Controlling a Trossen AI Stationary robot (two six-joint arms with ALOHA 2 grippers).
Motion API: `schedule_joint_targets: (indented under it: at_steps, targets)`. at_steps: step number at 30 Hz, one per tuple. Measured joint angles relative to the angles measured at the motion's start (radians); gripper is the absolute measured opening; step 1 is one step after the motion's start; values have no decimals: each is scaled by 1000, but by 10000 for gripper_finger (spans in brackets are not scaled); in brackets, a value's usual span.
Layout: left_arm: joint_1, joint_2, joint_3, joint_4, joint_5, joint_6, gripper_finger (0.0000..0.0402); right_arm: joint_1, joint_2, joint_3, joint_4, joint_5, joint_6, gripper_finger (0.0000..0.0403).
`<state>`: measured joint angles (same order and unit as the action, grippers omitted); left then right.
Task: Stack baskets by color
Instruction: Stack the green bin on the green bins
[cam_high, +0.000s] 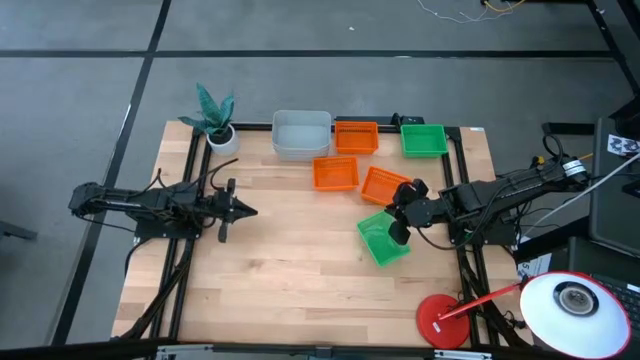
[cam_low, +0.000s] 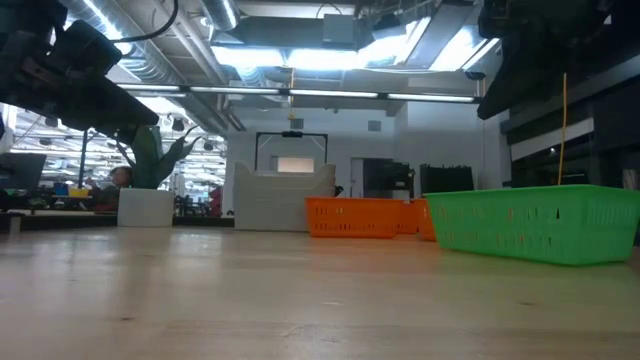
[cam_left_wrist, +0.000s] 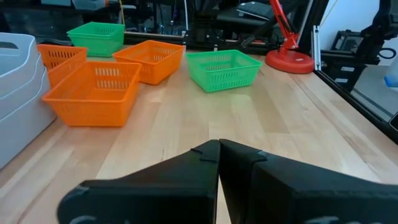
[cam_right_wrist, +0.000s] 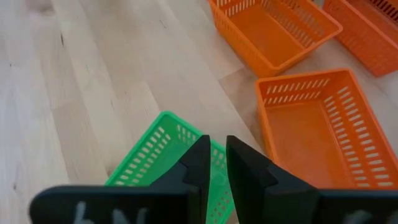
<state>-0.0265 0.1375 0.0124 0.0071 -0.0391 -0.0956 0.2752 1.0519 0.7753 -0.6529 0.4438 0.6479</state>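
The right end effector (cam_right_wrist: 213, 155), fingers nearly together, hovers above the thin-rimmed near green basket beside the orange baskets (cam_high: 384, 186); it looks light, stiff and slippery.

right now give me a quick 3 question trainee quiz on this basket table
1. How many orange baskets lie singly on the table?
2. True or false: the right gripper is above the near green basket.
3. What stands at the table's far left corner: A) red lamp, B) potted plant, C) grey basket?

Key: 1) three, at. 2) true; its fingers hover over that basket. 3) B. The left gripper waits shut over bare wood.
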Motion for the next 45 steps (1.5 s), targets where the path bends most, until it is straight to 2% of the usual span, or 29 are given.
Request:
schedule_joint_targets:
  at_steps: [7, 13, 16, 23, 25, 28, 30, 31, 35, 38, 40, 45]
  targets:
    - [0, 0, 0, 1, 0, -1, 0, 0, 0, 0, 0, -3, -3, 53]
    - [0, 0, 0, 1, 0, -1, 0, 0, 14, 0, -3, -87, -6, 53]
    - [0, 0, 0, 1, 0, -1, 0, 0, 46, 0, -5, -138, -6, 53]
    - [0, 0, 0, 1, 0, -1, 0, 0, 152, 0, 2, -123, -74, 53]
    - [0, 0, 0, 1, 0, -1, 0, 0, 170, 0, 7, -73, -76, 53]
    - [0, 0, 0, 1, 0, -1, 0, -6, 172, 0, 18, 96, -39, 53]
    - [0, 0, 0, 1, 0, -1, 0, -39, 168, 0, 22, 126, -31, 53]
    - [0, 0, 0, 1, 0, -1, 0, -69, 167, 0, 22, 89, -30, 53]
    - [0, 0, 0, 1, 0, -1, 0, -216, 172, 0, 22, -216, -36, 53]
    - [0, 0, 0, 1, 0, -1, 0, -260, 179, 0, 27, -351, 14, 53]
    - [0, 0, 0, 1, 0, -1, 0, -238, 179, 0, 28, -348, 70, 53]
    - [0, 0, 0, 1, 0, -1, 0, -106, 153, 1, -13, -179, 254, 53]
